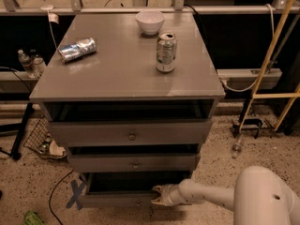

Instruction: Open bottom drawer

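- Grey and flat-fronted, the bottom drawer [112,199] is the lowest of the cabinet's [126,83] three. It lies at 6 o'clock in the view, close to the speckled floor [28,191], with a dark gap above its front.
- The gripper [158,197] is at that drawer's front, right of centre and level with its upper edge. It appears to touch the front or sit just off it.
- Whether the gripper is clasping anything or standing apart cannot be told from here, and the drawer's knob is too small to pick out beside it.
- Judged from this, the step in hand is pulling the drawer open; the pull itself looks already under way.
- The next move calls for a firm hold on the knob or the top lip and for continuing the straight, level draw toward 6 o'clock, away from the cabinet, without twisting the front sideways.
- The white arm [206,197] enters from the bulky housing [265,198] at 4 o'clock. It runs low and almost level toward 9 o'clock, with the wrist in line with the forearm.
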Motion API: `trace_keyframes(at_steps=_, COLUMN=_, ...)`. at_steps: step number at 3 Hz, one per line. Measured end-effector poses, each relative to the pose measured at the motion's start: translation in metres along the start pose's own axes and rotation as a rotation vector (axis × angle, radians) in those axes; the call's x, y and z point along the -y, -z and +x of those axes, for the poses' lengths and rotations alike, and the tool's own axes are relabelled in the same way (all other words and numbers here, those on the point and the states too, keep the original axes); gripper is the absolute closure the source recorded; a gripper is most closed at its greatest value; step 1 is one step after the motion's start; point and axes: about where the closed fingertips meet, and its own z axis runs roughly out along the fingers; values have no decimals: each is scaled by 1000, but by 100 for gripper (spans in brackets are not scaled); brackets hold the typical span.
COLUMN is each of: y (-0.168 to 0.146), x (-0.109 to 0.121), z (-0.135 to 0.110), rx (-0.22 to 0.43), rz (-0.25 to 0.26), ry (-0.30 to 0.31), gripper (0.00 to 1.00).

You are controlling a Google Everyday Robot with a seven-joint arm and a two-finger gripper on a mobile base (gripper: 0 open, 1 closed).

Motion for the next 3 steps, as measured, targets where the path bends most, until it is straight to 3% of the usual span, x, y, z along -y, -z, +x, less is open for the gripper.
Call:
trace_keyframes(at_steps=1, y=0, x=0, z=0, rx=0, rz=0, ry=0, gripper=100)
trace_keyframes(at_steps=2, y=5, x=-24, z=11, rx=4, rz=-7, ry=-58, gripper=100)
trace_keyframes(at_steps=3, y=6, x=-23, z=5, rx=4, rz=-7, ry=-58, gripper=100)
